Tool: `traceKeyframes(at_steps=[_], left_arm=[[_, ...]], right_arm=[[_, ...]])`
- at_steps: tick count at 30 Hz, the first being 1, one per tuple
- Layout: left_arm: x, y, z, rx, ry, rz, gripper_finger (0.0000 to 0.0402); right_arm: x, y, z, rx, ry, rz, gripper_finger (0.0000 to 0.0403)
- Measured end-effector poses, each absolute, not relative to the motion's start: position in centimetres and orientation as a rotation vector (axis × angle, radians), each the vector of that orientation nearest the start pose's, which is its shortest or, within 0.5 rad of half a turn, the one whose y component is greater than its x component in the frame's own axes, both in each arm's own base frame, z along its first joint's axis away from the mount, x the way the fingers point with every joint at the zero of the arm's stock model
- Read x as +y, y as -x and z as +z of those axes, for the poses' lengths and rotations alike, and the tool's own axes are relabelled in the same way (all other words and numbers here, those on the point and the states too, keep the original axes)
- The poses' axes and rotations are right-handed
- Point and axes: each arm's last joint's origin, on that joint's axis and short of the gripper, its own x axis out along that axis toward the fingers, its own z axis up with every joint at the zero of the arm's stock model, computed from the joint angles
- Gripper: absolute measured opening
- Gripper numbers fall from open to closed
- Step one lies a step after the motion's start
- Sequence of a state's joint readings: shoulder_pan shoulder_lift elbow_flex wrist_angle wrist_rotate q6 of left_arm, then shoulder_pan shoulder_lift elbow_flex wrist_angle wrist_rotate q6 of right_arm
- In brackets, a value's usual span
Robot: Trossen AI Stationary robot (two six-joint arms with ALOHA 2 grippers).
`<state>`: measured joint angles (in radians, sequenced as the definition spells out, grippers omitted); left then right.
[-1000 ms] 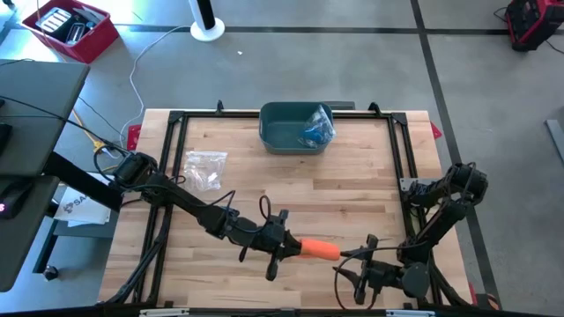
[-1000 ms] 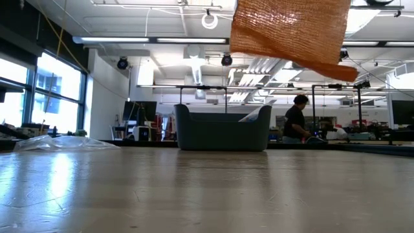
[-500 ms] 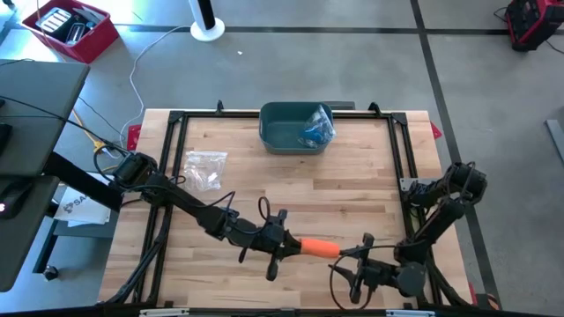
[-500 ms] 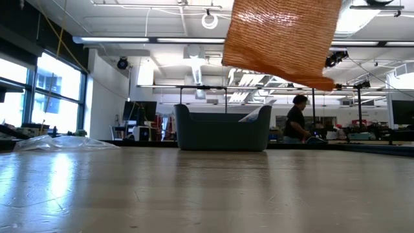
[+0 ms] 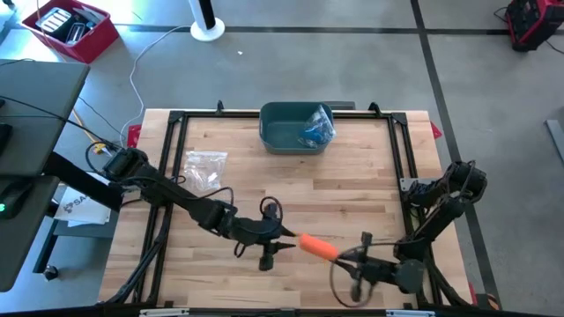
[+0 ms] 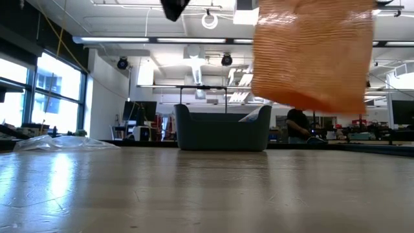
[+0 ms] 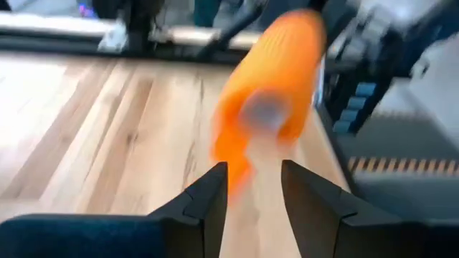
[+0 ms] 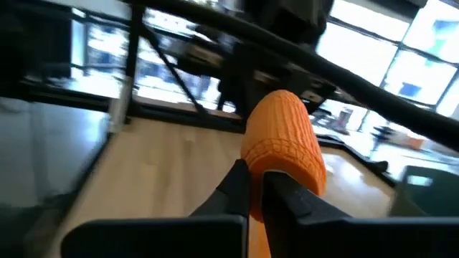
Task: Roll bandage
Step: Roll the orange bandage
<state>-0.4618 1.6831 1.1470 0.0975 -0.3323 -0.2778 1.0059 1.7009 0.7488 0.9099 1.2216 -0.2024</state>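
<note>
Your right gripper [image 8: 257, 188] is clamped on one end of the orange bandage roll [image 5: 317, 246], holding it lifted off the table [image 5: 352, 189] near the front edge, probably so the wrap stays tight. Your left gripper [image 5: 280, 236], fingers spread with nothing between them, sits just beside the roll's free end. Large letters, "SA…", show on the white item at the left.

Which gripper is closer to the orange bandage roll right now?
Right. The right gripper is shut on one end of the orange bandage roll, holding it above the table. The left gripper sits just off the roll's other end, fingers open, not touching it.
</note>
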Motion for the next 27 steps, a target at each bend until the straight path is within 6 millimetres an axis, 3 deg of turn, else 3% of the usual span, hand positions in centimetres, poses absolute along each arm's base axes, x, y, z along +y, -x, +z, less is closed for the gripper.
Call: traceKeyframes(at_steps=[4, 8, 12, 18, 27], left_arm=[[-15.3, -32.7, 26.3, 0.470, 0.076, -0.036, 0.0130], [-15.9, -32.3, 27.6, 0.392, 0.062, -0.050, 0.0130], [-18.2, -33.0, 27.9, 0.213, -0.068, -0.147, 0.0130], [-20.9, -34.2, 26.5, 0.009, -0.232, -0.163, 0.0131], [-22.5, -37.1, 25.8, 0.039, -0.319, 0.066, 0.0147]], right_arm=[[25.6, -18.2, 19.5, 0.036, 0.213, -0.179, 0.0007], [24.3, -16.8, 18.5, 0.018, 0.182, -0.094, 0.0004], [22.3, -15.8, 17.9, -0.101, 0.124, 0.107, 0.0004], [19.9, -15.5, 18.2, -0.240, 0.152, 0.165, 0.0004], [19.3, -16.5, 18.5, -0.280, 0.124, 0.231, 0.0004]])
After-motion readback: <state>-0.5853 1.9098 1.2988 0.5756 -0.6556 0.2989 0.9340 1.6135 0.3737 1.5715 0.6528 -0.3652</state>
